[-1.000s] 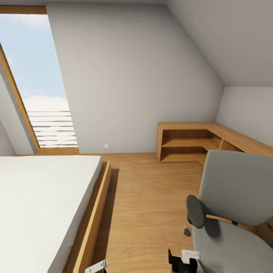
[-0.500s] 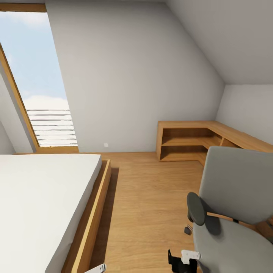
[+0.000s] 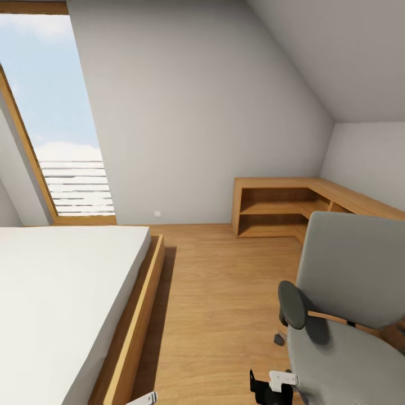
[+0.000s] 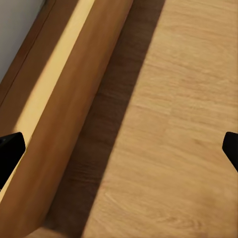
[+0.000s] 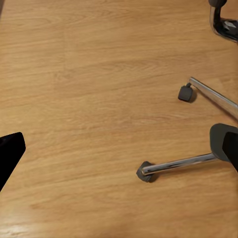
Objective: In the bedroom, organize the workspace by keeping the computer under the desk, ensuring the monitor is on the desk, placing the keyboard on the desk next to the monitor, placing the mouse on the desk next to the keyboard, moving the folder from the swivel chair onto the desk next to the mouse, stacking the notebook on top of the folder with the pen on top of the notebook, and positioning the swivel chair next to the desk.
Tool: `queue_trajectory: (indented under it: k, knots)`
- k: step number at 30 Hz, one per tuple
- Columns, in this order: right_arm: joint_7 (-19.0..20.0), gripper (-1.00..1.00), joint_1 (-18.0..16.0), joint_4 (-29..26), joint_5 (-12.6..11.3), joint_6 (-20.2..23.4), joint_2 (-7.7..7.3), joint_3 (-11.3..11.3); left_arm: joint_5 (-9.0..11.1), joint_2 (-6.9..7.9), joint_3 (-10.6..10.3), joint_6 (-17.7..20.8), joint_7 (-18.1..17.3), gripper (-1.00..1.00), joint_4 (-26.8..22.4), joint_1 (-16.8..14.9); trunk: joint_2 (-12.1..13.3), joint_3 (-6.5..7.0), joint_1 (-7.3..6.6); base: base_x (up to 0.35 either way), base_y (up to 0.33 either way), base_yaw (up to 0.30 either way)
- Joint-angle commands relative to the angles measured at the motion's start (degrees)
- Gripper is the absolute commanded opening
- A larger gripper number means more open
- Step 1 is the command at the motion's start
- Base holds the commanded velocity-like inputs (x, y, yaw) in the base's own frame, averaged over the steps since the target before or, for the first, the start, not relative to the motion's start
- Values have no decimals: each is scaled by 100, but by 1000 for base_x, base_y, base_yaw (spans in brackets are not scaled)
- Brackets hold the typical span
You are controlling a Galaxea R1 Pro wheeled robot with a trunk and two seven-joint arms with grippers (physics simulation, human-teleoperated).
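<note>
Swivel chair [image 3: 349,315] near right, bed [image 3: 62,304] left, corner shelf [image 3: 281,211] far right. Both grippers' fingers spread, empty, over floor [image 5: 99,99].

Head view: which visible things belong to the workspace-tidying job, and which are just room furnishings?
Belongs to the job:
- swivel chair, grey seat and back, black armrest; its chrome base and casters appear in the right wrist view

Just furnishings:
- bed with wooden frame
- wooden corner shelf
- window
- wooden floor

text: none legible | labels: none | brands: none | numbers: none
</note>
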Motion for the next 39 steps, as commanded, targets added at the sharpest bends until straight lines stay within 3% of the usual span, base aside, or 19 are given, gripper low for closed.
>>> queue_trajectory:
  k: [1, 39]
  knots:
    - [-44, 100, -4, 2, -12, -10, -2, 50, 60, 6, -30, -55, 27, 100, 1, -7, -44, -24, 22, 0, 0, 0]
    - [-35, 100, -4, 142, -1, -22, -30, 57, 71, 8, -15, -44, 26, 100, 0, -7, -1569, -706, 857, 0, 0, -11]
